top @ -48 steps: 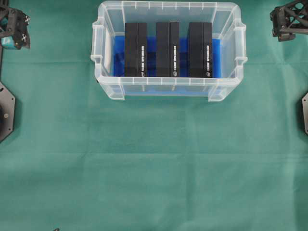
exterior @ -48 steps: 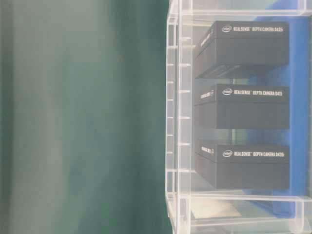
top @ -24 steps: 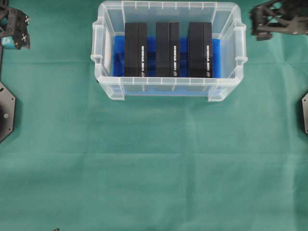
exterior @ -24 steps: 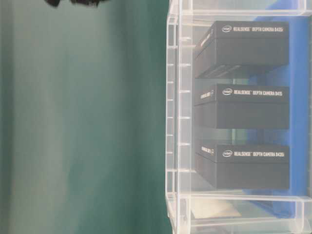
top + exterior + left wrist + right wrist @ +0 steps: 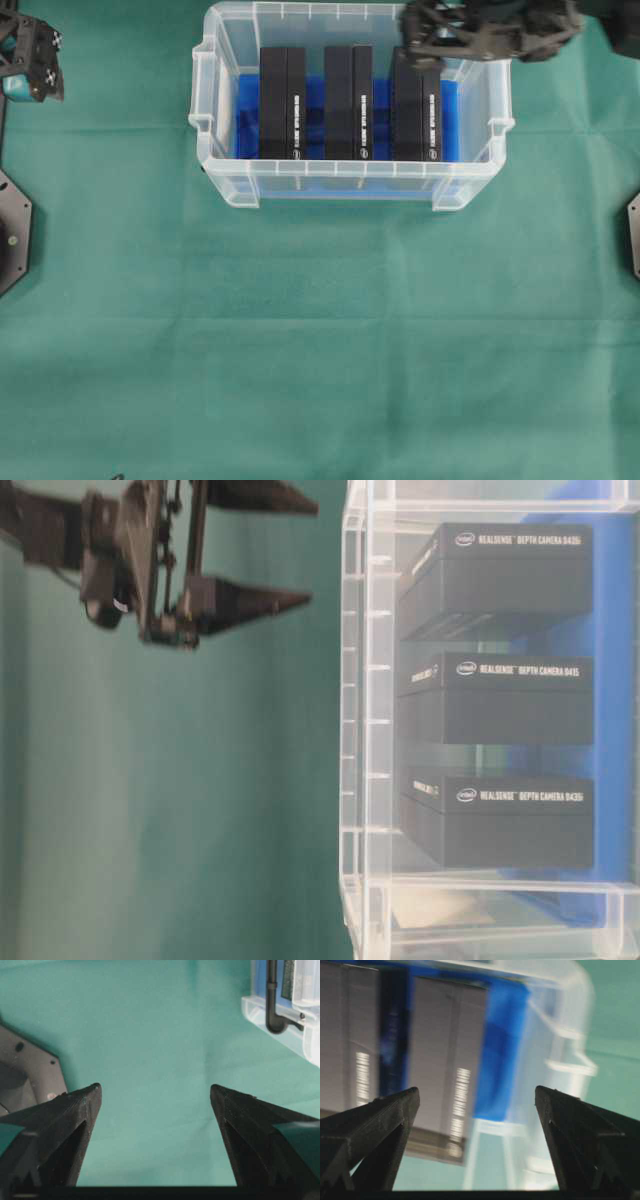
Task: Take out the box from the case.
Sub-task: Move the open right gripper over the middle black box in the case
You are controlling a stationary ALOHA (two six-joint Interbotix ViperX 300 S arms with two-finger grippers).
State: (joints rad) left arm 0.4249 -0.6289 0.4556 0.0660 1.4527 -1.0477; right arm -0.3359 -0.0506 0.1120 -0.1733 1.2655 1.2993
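Right pincer (image 5: pixel 476 1097) (blurred) above case (image 5: pixel 352 180)

Green cloth (image 5: pixel 320 330) covers bench, faint creases across it. Dark grey plate (image 5: pixel 12 235) with screw holes sits at left edge of cloth; matching plate (image 5: pixel 633 235) at right edge. Grey plate corner also shows in left wrist view.

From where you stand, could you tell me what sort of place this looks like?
Probably a robotics lab bench: a green cloth covers the table, a clear plastic tub holds three black camera boxes, and two black robot grippers work around it.
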